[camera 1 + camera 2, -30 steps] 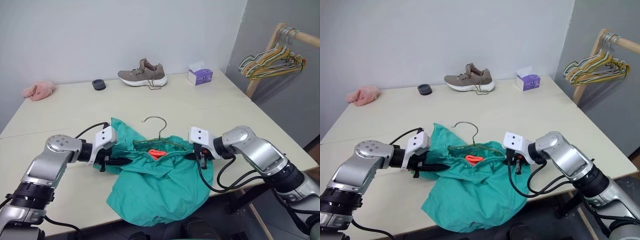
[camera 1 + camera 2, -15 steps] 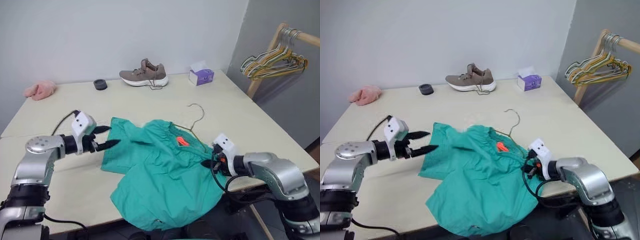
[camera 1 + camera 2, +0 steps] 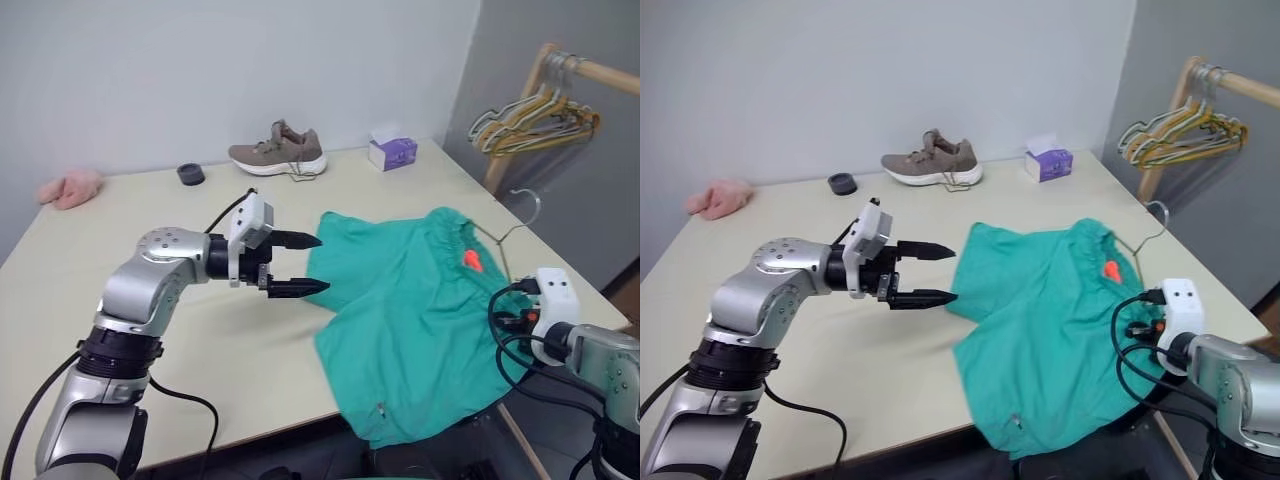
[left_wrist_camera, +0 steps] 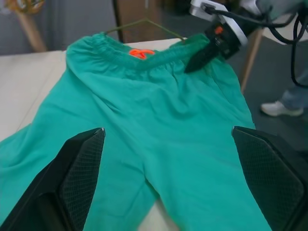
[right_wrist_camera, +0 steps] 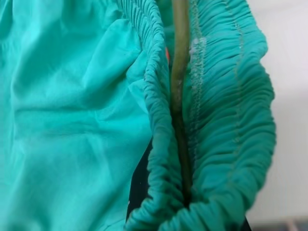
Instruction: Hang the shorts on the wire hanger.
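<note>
Holding the shorts (image 3: 420, 310) and the wire hanger (image 3: 512, 225) at the right edge of the surface (image 3: 150, 330).

The right claw (image 4: 204, 54) is closed on the gathered waistband with the hanger wire inside it; the hook sticks out just short of the surface edge. The left claw (image 3: 305, 265) hovers wide open and empty, just beside the nearer leg of the shorts, which lie spread flat. To do this step well, I think the left claw should stay clear, while the right one carries the shorts and hanger off to the right with a firm pinch so the wire cannot slip out.
</note>
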Available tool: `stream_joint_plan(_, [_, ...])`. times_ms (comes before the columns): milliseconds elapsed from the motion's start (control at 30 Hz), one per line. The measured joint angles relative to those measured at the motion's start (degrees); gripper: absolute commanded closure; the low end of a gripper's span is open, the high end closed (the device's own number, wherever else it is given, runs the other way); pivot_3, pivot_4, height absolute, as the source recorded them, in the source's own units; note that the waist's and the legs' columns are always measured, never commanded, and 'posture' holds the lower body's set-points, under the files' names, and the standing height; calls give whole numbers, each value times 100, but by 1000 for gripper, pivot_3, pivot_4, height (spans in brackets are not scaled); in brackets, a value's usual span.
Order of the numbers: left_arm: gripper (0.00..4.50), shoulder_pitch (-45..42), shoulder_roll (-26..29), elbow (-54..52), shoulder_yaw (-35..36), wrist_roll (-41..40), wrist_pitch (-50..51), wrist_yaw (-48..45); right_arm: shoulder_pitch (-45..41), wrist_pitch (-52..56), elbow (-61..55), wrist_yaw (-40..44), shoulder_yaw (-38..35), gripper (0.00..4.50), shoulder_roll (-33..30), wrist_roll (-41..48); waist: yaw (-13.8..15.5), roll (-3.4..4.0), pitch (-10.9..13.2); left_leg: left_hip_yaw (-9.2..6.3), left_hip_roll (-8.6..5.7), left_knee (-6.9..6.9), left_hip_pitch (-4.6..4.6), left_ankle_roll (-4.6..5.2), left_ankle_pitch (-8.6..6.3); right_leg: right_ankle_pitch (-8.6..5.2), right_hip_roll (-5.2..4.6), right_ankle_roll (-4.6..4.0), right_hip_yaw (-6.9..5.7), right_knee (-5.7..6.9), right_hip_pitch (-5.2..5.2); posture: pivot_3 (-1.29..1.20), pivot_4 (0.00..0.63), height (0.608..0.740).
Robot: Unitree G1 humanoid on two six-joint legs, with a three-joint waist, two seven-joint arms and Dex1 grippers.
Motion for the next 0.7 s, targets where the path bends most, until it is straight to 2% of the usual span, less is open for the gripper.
stream_joint_plan(133, [50,-165,-420,-10,-228,163,-147,154,-639,-2,571,-383,-792,4500,-524,-397,-162,4,-3,2,0,-2,-2,1,-1,-2,-1,4,3,-13,4,-412,0,740])
stream_joint_plan(233, [50,-334,-623,-11,-389,285,-247,242,-1119,-80,1307,-671,-1070,4500,-986,-682,-274,7,-4,7,-3,-5,0,2,-1,-3,-4,7,7,-16,6,-424,0,740])
stream_joint_plan(400, [50,-536,-833,-81,-518,461,-314,391,-2025,-646,2830,-877,-1054,4500,-1696,-847,-531,21,-6,14,-4,-48,16,2,-1,-7,-3,8,15,-22,14,-425,0,740])
stream_joint_plan(567, [50,-553,-956,-168,-599,491,-331,484,-2530,-1260,4190,-915,-765,4500,-2139,-856,-675,27,-5,22,-3,-69,22,3,0,-11,-3,4,23,-22,15,-408,0,740])
stream_joint_plan(700, [50,-553,-1011,-399,-609,477,-328,542,-3028,-2069,5808,-930,-422,4500,-2708,-930,-691,34,-3,41,-5,-76,38,3,0,-14,-4,8,38,-23,21,-391,0,740])
